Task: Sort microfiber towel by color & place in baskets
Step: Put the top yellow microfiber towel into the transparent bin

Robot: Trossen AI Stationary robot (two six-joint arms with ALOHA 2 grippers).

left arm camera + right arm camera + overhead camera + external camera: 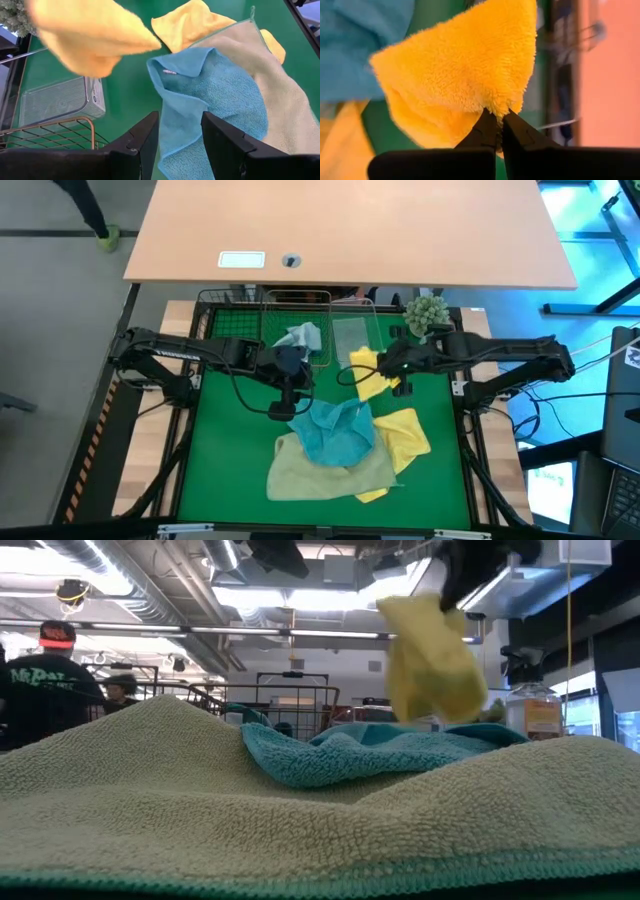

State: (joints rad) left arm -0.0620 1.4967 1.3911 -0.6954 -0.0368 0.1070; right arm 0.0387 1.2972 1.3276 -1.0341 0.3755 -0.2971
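My right gripper [388, 366] is shut on a yellow towel [368, 376], which hangs above the green mat and also shows in the low view [430, 658]. My left gripper [180, 134] is open and empty well above the far left part of a blue towel [335, 430]. The blue towel lies on a pale green towel [330, 472], beside a second yellow towel [407, 435]. At the mat's far edge stand a black basket [228, 320], a copper basket [318, 305] with a grey-blue towel [300, 337] in it, and a silvery basket [350, 335]. My right gripper pinches the yellow towel between its two fingertips [487, 127], at a bunched fold of the cloth [495, 102]. The towel is lifted clear of the mat and hangs slack below the fingers [430, 670]. One layer or several, I cannot tell.
A small potted plant [427, 313] stands at the far right, next to the right arm. A wooden table [350, 230] lies beyond the baskets. People stand in the room at the left of the low view [50, 680]. Bare green mat shows at the left [225, 440].
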